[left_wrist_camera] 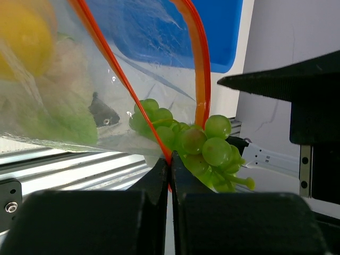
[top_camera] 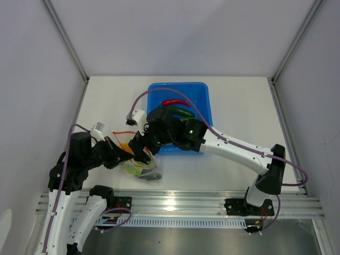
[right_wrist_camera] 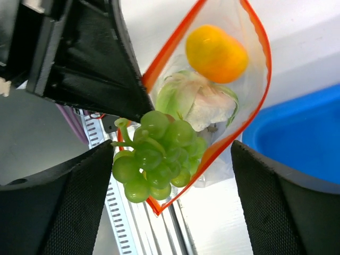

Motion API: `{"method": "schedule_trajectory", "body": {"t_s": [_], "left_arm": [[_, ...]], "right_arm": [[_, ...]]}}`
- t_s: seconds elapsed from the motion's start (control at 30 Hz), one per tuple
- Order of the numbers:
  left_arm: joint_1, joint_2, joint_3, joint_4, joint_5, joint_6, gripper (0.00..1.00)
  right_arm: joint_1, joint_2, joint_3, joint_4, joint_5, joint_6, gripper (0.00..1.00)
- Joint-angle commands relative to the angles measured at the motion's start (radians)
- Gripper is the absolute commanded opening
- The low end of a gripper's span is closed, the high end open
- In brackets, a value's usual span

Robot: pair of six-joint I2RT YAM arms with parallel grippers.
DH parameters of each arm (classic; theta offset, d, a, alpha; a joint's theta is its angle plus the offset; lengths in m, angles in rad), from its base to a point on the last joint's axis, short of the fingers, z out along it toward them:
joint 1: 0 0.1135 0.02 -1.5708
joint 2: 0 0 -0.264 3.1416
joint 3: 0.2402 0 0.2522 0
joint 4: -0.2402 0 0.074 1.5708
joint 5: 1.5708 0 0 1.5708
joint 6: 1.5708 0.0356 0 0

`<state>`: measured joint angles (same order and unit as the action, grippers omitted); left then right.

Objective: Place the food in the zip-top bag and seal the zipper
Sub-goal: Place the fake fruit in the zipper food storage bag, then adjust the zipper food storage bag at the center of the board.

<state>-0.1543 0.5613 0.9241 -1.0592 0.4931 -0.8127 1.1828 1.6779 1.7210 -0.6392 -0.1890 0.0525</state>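
The left arm [top_camera: 68, 178] bends in from the near left, its claw [left_wrist_camera: 170, 166] pinched shut on the zipper [left_wrist_camera: 203, 79], while the right arm [top_camera: 234, 146] reaches leftward toward it, claw [right_wrist_camera: 172, 186] spread wide, gripping nothing.

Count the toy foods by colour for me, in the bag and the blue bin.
Orange: 1, fruit in bag
White-green: 1, cauliflower in bag
Grey: 1, fish in bag
Green: 3, grapes at bag's mouth, two vegetables in bin
Red: 1, chili in bin
Total: 7 in view

green grapes [right_wrist_camera: 154, 154], orange-red zipper [left_wrist_camera: 203, 69]; blue bin [top_camera: 199, 98]
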Motion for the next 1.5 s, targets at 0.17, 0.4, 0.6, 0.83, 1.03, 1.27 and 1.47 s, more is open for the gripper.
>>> {"method": "schedule_trajectory", "body": {"t_s": [0.17,0.4,0.6,0.83,1.03,1.27,1.47], "left_arm": [[0.007,-0.020,0.001,0.024,0.021,-0.023,0.01],[0.007,-0.023,0.005,0.018,0.018,-0.022,0.01],[0.007,-0.018,0.010,0.021,0.021,-0.022,0.01],[0.007,-0.023,0.007,0.018,0.021,-0.020,0.00],[0.007,-0.021,0.013,0.018,0.021,-0.020,0.01],[0.007,-0.023,0.005,0.019,0.024,-0.020,0.01],[0.007,-0.031,-0.002,0.019,0.027,-0.025,0.01]], "right_arm": [[-0.023,0.000,0.074,-0.020,0.062,0.015,0.93],[-0.081,-0.024,0.092,-0.022,0.022,0.079,0.93],[-0.133,0.006,0.133,-0.068,-0.010,0.116,0.92],[-0.164,0.011,0.104,-0.085,-0.069,0.130,0.78],[-0.161,-0.003,0.029,-0.071,-0.161,0.135,0.68],[-0.158,0.042,0.002,-0.065,-0.181,0.141,0.65],[-0.163,0.137,0.063,-0.091,-0.152,0.126,0.61]]}}
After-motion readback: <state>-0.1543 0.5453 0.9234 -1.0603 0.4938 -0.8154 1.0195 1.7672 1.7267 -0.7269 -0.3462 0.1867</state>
